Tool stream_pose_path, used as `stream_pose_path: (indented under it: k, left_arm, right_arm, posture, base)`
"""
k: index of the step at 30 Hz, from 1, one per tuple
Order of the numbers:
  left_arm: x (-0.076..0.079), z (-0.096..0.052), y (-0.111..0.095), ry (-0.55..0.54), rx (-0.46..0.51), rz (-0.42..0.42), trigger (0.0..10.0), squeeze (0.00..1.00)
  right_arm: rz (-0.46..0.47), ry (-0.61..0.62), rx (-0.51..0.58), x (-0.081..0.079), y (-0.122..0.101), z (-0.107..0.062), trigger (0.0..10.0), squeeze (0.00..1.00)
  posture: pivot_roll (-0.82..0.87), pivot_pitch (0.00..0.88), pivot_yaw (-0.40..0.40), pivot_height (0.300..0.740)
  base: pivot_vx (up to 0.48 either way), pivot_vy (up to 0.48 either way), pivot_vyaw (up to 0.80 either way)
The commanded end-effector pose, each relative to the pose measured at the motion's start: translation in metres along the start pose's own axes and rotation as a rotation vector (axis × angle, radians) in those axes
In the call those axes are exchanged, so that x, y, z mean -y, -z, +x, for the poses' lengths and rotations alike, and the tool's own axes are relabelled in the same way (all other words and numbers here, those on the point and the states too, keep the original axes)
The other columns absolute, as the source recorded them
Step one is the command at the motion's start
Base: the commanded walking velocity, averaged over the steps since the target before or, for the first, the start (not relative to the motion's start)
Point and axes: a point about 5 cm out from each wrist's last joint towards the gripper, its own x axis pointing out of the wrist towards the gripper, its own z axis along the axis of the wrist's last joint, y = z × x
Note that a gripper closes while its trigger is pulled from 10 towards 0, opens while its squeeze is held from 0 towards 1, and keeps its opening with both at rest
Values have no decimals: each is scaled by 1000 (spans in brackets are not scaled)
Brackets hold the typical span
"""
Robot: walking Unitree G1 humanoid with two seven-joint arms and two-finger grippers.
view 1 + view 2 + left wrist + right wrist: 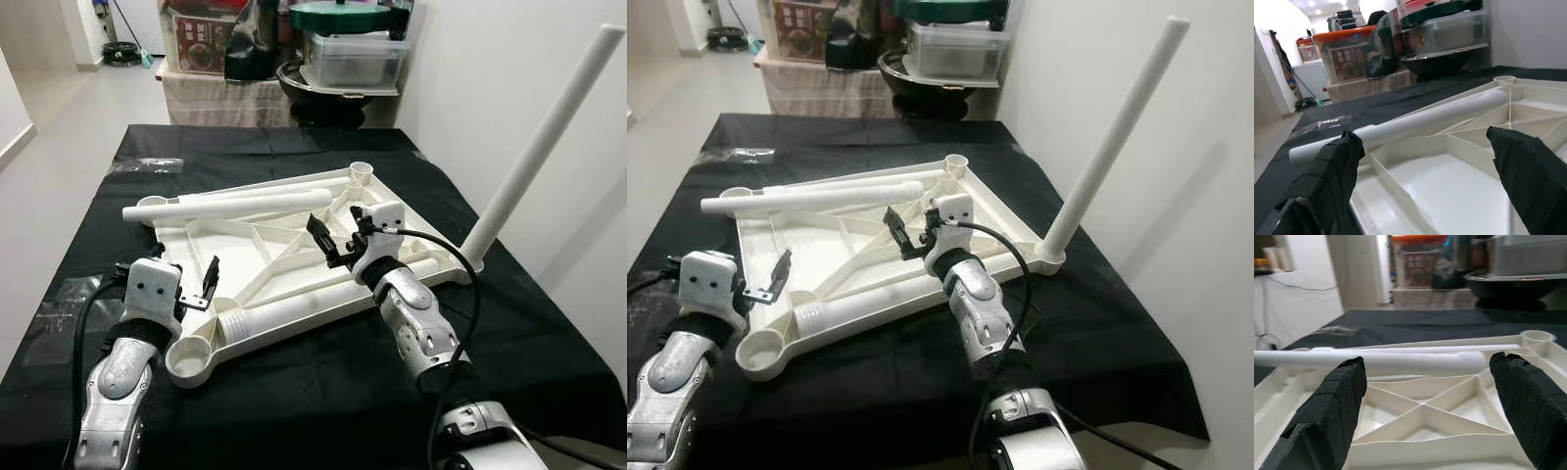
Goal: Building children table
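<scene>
A white plastic children's tabletop point(257, 257) lies upside down on a black cloth. One white leg point(541, 137) stands in its right corner socket, leaning away to the right. A loose leg point(230, 206) rests across the far left of the ribbed underside. Another leg point(294, 313) lies along the near edge, beside the empty near-left socket point(191, 360). My left gripper point(182, 280) hovers open over the near-left part of the tabletop. My right gripper point(343, 235) hovers open above the middle ribs, holding nothing. In both wrist views the loose leg point(1415, 122) point(1376, 360) lies ahead of the spread fingers.
The black cloth point(294, 147) covers the whole work table, with bare floor point(69, 127) to the left. Boxes, a pot and a plastic bin point(353, 54) are stacked behind the far edge. A white wall point(509, 59) runs close along the right side.
</scene>
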Motion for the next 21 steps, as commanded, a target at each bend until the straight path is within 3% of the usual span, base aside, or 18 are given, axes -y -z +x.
stream_pose_path:
  k: [1,2,5,10,14,17,19,21]
  left_arm:
    - [0,-6,3,-2,-28,7,10000,0]
    - [1,-7,4,1,-32,8,10000,0]
    - [1,-8,2,1,-31,4,10000,0]
    - [2,-8,0,2,-25,1,10000,0]
    - [3,-8,-1,0,-24,-5,10000,0]
    - [3,-9,-1,-4,-24,3,10000,0]
    - [2,-9,0,-7,-26,6,10000,0]
    - [0,-11,1,-19,-38,8,10000,0]
  right_arm:
    - [17,11,-1,0,-2,-3,10000,0]
    - [48,13,4,-1,-4,-4,10000,0]
    - [-30,-5,-8,-3,-8,-5,10000,0]
    - [16,3,3,-3,-9,-7,10000,0]
    - [26,2,6,-4,-10,-8,10000,0]
    - [-2,-8,-33,-5,-9,-9,10000,0]
    - [-27,-19,-66,-6,-8,-10,10000,0]
    - [-49,-90,-173,-15,-4,-16,10000,0]
  posture:
    - [93,0,-99,740]
    - [94,0,-99,740]
    - [95,0,-99,740]
    - [98,0,-98,740]
    - [96,0,-95,740]
    - [92,0,-94,740]
    - [92,0,-94,740]
    - [89,0,-94,740]
  base:
    - [0,476,800]
    - [0,476,800]
    - [0,480,763]
    - [0,479,793]
    - [0,476,0]
    - [0,0,0]
    - [0,0,0]
    - [0,0,0]
